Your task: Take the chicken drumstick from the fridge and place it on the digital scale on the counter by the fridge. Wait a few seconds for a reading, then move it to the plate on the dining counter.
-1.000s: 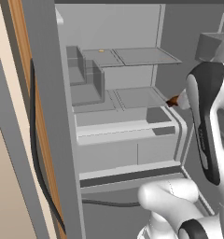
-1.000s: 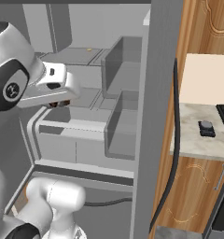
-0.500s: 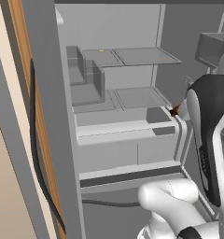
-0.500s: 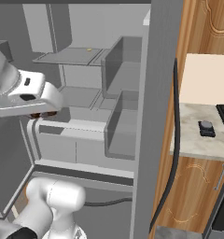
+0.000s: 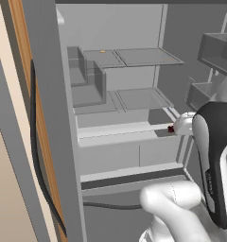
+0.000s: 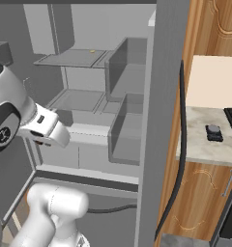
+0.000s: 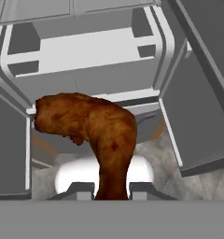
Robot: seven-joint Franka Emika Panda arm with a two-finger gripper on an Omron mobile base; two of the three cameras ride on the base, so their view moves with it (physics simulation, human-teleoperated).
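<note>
I see the fingers [image 7: 112, 189] pinching the chicken drumstick [image 7: 93, 133], held in front of the open fridge [image 5: 134, 94] drawers. The digital scale [image 6: 214, 132] lies on the counter [image 6: 197, 144] beside the fridge.

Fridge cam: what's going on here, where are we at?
The gripper is shut on the chicken drumstick; in the hand view it sits between the two fingertips. The hand is at the front edge of the open fridge, level with the lower shelf and drawers. In the left base view a dark red speck of the meat shows at the hand's tip. The digital scale lies bare on the counter right of the fridge, so weighing is not yet done.
</note>
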